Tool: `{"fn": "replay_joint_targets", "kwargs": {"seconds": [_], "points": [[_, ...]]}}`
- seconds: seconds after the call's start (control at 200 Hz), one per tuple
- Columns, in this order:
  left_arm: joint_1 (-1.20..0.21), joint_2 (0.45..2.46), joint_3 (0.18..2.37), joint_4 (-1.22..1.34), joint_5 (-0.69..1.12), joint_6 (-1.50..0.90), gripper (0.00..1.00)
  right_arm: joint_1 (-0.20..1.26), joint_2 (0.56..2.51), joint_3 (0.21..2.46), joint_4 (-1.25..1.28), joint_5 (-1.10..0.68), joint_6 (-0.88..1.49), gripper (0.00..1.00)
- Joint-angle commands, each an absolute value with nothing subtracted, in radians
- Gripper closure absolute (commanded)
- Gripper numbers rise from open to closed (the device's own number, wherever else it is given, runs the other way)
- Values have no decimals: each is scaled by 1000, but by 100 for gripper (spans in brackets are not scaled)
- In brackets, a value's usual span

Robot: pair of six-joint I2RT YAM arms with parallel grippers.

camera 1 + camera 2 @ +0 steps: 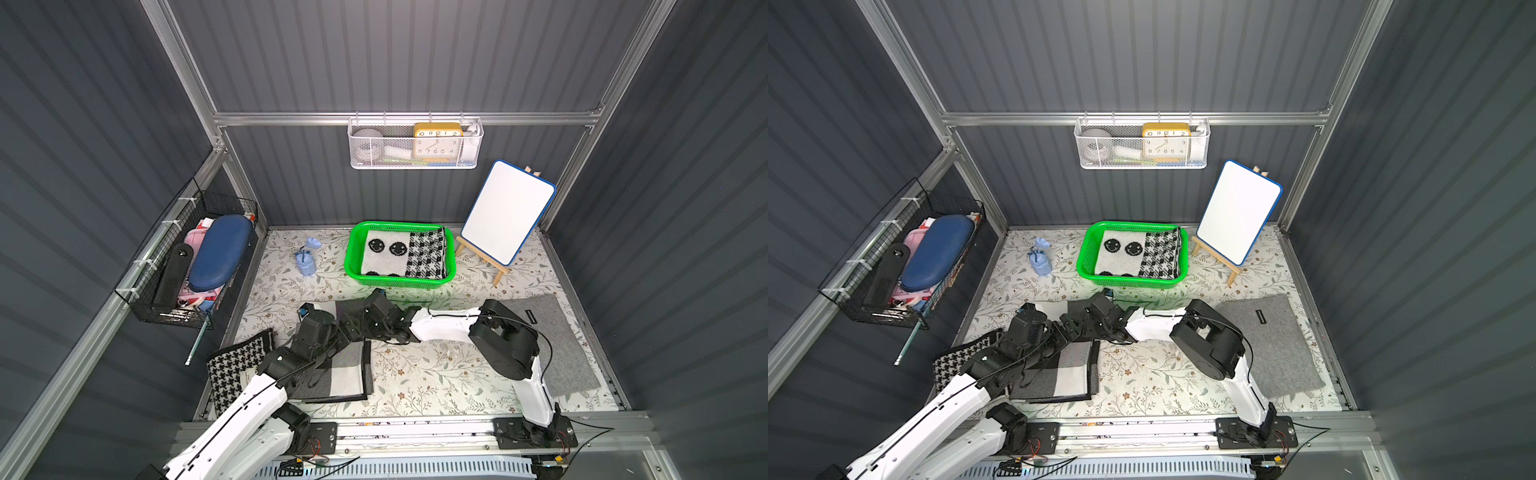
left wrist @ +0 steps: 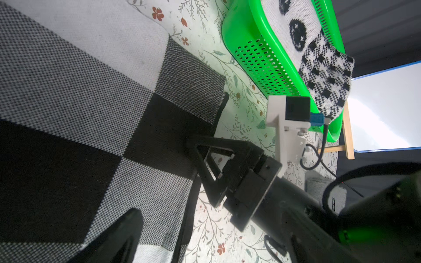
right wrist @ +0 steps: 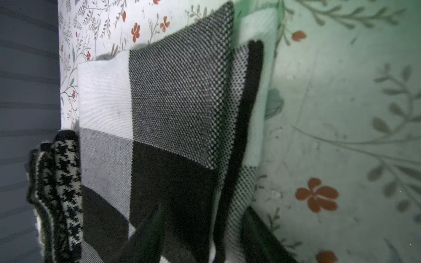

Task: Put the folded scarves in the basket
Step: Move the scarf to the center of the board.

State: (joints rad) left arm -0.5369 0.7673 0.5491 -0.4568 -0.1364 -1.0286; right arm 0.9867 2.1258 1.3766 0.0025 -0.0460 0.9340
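The folded scarf (image 1: 345,370) (image 1: 1071,370), checked in black, grey and white, lies flat at the front left of the floral table. My right gripper (image 3: 202,234) (image 2: 201,173) reaches across from the right. Its jaws are closing round the scarf's (image 3: 170,102) right-hand edge, one finger on top and one at the table side, with fabric filling the gap. My left gripper (image 2: 205,248) hangs wide open just over the scarf (image 2: 91,91), holding nothing. The green basket (image 1: 353,255) (image 1: 1087,253) (image 2: 257,57) stands at the back centre, beyond both grippers, with a smiley-and-houndstooth knit (image 1: 399,253) lying in it.
A houndstooth cloth (image 1: 232,370) lies left of the scarf against the wall. A grey felt mat (image 1: 557,340) covers the right side. A whiteboard on an easel (image 1: 507,212) stands right of the basket, and a small blue object (image 1: 306,259) left of it. A black wire basket (image 1: 187,270) and a white mesh basket (image 1: 415,143) hang on the walls.
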Motion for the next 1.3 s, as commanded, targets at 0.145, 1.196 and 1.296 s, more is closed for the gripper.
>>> {"fn": "replay_joint_targets", "kwargs": {"seconds": [0.145, 1.196, 1.296], "points": [[-539, 754, 491, -429, -75, -1035, 1, 989, 2093, 1317, -9, 3, 938, 100], [-543, 1025, 515, -400, 162, -851, 1, 730, 1043, 621, -374, 165, 808, 36], [-543, 958, 481, -429, 150, -877, 1, 722, 1171, 691, -358, 146, 770, 34]]}}
